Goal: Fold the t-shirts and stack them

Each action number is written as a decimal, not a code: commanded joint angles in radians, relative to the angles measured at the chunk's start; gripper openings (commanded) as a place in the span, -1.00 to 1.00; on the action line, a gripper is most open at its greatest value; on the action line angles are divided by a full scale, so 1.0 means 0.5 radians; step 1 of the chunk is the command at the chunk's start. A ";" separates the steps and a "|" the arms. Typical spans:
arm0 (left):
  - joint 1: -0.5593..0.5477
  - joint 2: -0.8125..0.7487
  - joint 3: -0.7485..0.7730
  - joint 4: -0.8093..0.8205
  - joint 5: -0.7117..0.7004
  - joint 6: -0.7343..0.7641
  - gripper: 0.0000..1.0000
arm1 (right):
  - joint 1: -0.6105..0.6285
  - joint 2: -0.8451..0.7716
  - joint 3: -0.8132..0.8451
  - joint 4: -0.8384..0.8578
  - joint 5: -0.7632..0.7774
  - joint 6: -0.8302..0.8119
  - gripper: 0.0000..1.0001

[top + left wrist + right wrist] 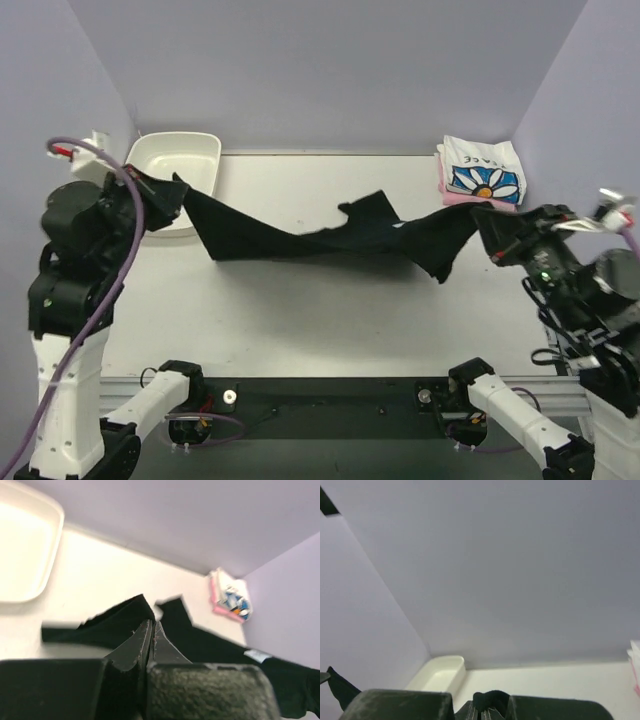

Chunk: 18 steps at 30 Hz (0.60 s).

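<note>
Nearest to us it's just the bare table (320, 330) in front of the arm bases. A bit further in, the black t-shirt (300, 240) is strung across the middle of the table between both arms. It's twisted and sags low in the centre, and we honestly can't tell if that low part touches the surface.

The left gripper (168, 205) is pinched closed on the shirt's left end. From its wrist cam we see the fingers pressed tight together, with dark cloth trailing off beyond them and a small white tag (257, 655) showing on it. The right gripper (488, 232) is clamped on the right end, with a wad of black fabric bunched between its fingers in its own cam.

Further back, the white tray (180, 142) sits in the far left corner, just behind the left gripper. In the far right corner there's the folded daisy-print t-shirt (485, 175), lying on top of the folded pink t-shirt (447, 196).
</note>
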 commanded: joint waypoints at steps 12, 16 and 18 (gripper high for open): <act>0.008 0.434 0.861 0.174 0.311 0.008 -1.00 | -0.002 0.428 1.032 -0.170 0.052 -0.010 -1.00; 0.020 0.686 0.754 0.327 0.344 -0.020 -1.00 | -0.017 0.652 1.001 -0.152 0.218 -0.068 -1.00; 0.050 0.885 0.796 0.370 0.354 -0.044 -1.00 | -0.069 0.856 1.108 -0.124 0.230 -0.066 -1.00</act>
